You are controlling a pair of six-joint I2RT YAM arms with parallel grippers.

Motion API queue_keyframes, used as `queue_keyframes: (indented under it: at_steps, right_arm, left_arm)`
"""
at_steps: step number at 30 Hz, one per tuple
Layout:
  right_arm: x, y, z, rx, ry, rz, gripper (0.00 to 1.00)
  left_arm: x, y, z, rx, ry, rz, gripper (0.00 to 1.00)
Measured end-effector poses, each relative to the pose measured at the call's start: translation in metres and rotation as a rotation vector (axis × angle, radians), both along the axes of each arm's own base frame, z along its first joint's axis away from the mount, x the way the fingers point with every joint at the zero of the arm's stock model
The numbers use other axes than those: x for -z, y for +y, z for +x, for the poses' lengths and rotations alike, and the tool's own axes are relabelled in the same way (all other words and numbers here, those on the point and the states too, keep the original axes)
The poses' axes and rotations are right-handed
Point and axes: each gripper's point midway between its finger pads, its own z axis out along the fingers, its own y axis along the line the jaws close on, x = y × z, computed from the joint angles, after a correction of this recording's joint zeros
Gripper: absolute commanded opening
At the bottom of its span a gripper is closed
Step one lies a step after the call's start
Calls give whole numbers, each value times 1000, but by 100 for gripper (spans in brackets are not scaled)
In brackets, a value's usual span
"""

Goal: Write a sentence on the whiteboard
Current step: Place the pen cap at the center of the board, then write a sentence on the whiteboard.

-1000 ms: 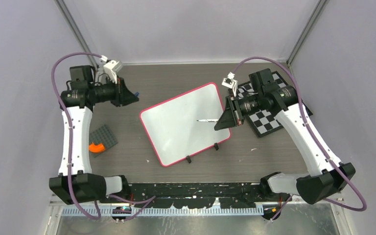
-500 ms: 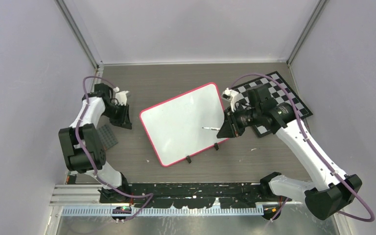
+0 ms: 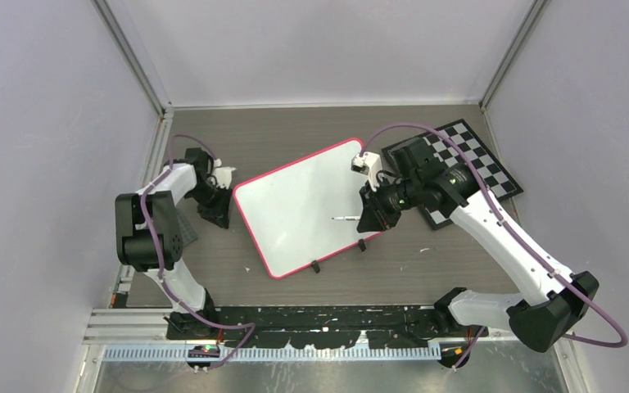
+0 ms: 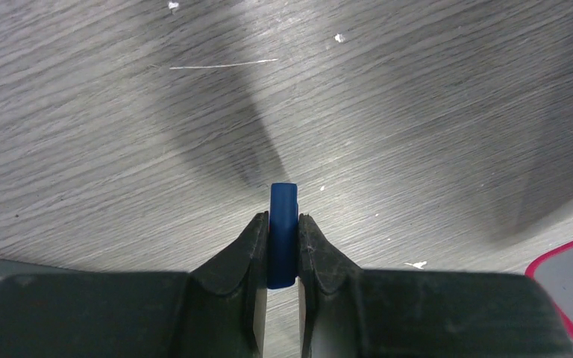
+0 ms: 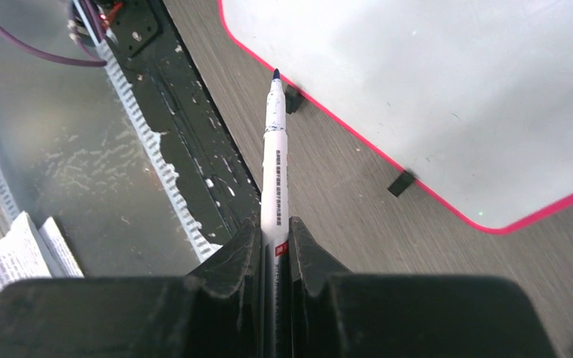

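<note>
At the centre of the top view, on your grey desk [image 3: 278,135], the whiteboard [image 3: 307,205] lies turned at an angle, the checkerboard [image 3: 475,160] to its upper right. Your right fingers [image 5: 274,224] are clenched on a white marker [image 5: 274,149], its tip over the board's lower right part. Just left of the board, your left fingers [image 4: 283,220] pinch a small blue piece [image 4: 283,198].

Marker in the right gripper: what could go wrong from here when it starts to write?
1. The right gripper grips the marker far from its tip, so pressing may tilt or slip it.
2. Nothing holds the whiteboard; the left gripper is shut on a blue piece beside it, so strokes may push the board.
</note>
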Motion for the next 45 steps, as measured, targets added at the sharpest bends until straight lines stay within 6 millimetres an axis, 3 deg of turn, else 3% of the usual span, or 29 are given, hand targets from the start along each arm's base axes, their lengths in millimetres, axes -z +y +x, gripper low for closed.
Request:
queue_keyframes:
  at_steps: [6, 11, 15, 18, 23, 25, 29, 32, 37, 40, 45]
  right_arm:
    - [-4, -5, 11, -37, -51, -64, 0]
    - [1, -11, 17, -37, -66, -117, 0]
    - [-3, -15, 26, -9, -102, -147, 0]
    - [-10, -17, 35, 18, -146, -159, 0]
    - [-19, -21, 39, 36, -214, -178, 0]
    - [-21, -23, 39, 34, -233, -181, 0]
    - [-18, -28, 41, 47, -240, -184, 0]
    - [-17, -30, 45, 57, -236, -185, 0]
    - [-14, -18, 54, 53, -231, -154, 0]
    - [-17, -4, 55, 47, -241, -113, 0]
    - [-18, 20, 52, 39, -232, -69, 0]
  left_arm:
    - [0, 1, -2, 1, 7, 9, 41]
    - [-2, 0, -7, 1, 28, 3, 51]
    - [-22, -4, -4, -3, 11, -32, 61]
    - [-59, -6, 13, -22, -71, -97, 67]
    - [-152, -3, 47, -63, -321, -283, 74]
    - [-190, -9, 50, -47, -417, -380, 78]
    - [-230, -44, 36, 30, -478, -589, 84]
    - [-236, -61, 30, 54, -463, -689, 85]
    - [-220, -83, 19, 56, -375, -751, 81]
    - [-212, -95, 16, 73, -344, -760, 74]
    - [-199, -110, 8, 85, -292, -763, 54]
